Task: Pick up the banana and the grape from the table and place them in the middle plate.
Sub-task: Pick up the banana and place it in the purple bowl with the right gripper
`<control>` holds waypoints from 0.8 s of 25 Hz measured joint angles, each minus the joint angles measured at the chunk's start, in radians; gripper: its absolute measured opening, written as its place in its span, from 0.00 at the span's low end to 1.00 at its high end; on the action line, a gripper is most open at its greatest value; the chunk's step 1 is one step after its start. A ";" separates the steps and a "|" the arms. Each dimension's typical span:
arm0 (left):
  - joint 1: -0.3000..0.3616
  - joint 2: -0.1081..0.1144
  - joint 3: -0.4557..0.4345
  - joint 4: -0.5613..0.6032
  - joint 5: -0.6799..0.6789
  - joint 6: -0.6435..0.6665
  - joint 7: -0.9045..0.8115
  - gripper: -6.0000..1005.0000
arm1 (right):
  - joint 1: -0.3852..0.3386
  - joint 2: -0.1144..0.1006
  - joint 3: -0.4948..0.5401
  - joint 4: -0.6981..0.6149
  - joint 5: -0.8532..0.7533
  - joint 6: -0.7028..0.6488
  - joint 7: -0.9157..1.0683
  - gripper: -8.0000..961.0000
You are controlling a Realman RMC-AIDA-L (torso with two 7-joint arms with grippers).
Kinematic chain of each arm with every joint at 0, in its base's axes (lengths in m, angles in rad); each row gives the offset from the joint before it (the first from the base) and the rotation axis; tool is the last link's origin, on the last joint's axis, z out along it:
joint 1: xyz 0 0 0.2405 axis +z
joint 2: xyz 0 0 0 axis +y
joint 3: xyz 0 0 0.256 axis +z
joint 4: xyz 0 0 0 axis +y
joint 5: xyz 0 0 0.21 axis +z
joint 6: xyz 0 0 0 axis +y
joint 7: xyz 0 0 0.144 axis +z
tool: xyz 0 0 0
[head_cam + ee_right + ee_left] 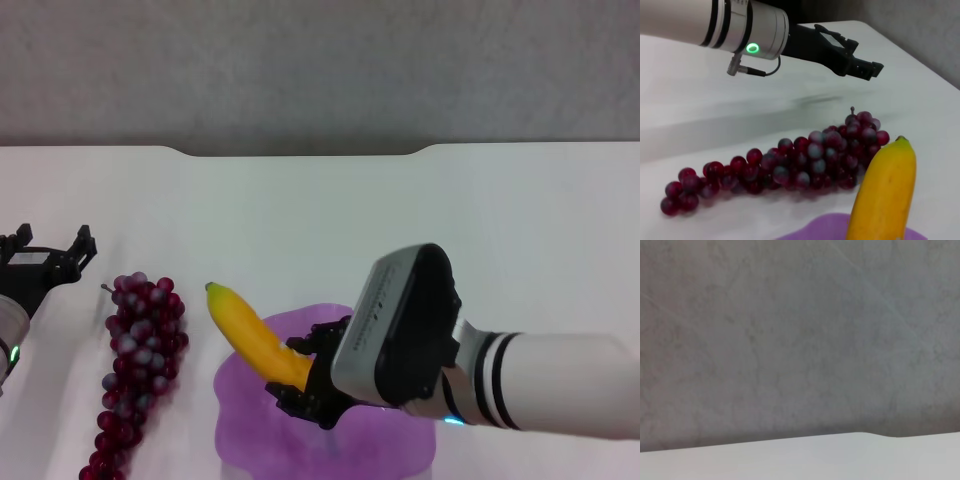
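The right end effector (305,385) holds the banana (255,337) over the middle plate (240,415), at 6 o'clock; next, let go gently

Open white table (320,210) ahead of me, free passage there. Right gripper (300,375) clamping banana (250,335) crowds purple plate (250,425) near rim. Grapes (140,360) just beside, narrow lane between. Left gripper (50,255) near grapes' far end.

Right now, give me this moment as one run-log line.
right end effector: shut on banana, over plate | grape: on table | left end effector: idle beside grape
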 joint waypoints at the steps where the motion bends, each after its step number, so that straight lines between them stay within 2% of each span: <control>1: -0.001 0.000 0.000 0.000 0.000 0.000 0.000 0.79 | -0.007 0.000 0.000 0.001 0.000 -0.006 -0.008 0.53; 20: -0.004 0.000 0.000 -0.002 0.000 -0.001 0.000 0.79 | -0.034 -0.001 -0.018 -0.024 -0.001 -0.016 -0.015 0.55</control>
